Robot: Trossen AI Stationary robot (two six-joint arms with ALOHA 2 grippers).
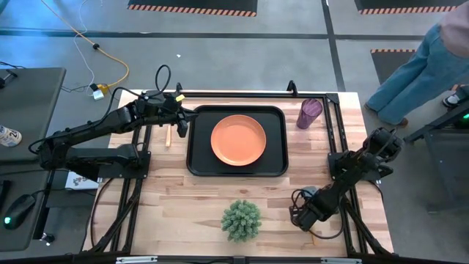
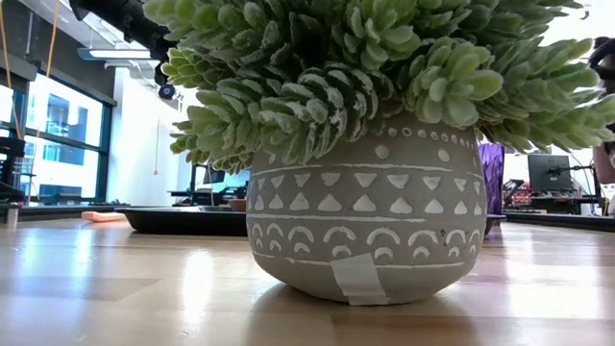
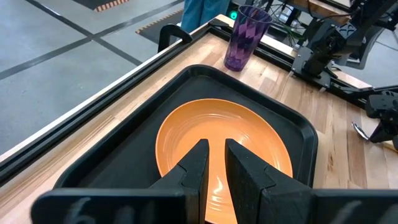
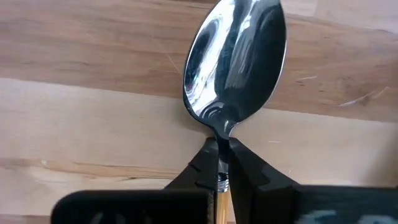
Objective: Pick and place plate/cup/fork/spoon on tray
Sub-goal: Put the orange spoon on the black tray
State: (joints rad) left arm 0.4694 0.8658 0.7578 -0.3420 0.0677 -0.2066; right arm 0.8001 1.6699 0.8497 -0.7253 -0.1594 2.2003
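Note:
The orange plate (image 1: 238, 140) lies in the black tray (image 1: 275, 167) at the table's middle; both also show in the left wrist view, the plate (image 3: 249, 137) and the tray (image 3: 124, 143). The purple cup (image 1: 309, 112) stands upright on the table, right of the tray. A slim tan-handled utensil, seemingly the fork (image 1: 167, 136), lies on the table left of the tray. My left gripper (image 3: 217, 163) hovers over the tray's left part, slightly open and empty. My right gripper (image 4: 222, 148), near the front right, is shut on the spoon (image 4: 236, 62). My right gripper pinches the spoon's thin neck (image 4: 221, 132), where the silver bowl meets the orange-tan handle, between its two fingertips. The fingers come from above and lie across the spoon. The bowl's hollow side faces up over the wood; whether it rests on the table I cannot tell.
A spiky green plant in a grey patterned pot (image 1: 241, 219) stands at the front middle and fills most of the low view (image 2: 365, 231). A person in jeans (image 1: 421, 66) stands beyond the far right corner. Black frame rails (image 1: 132, 183) run along the table's sides.

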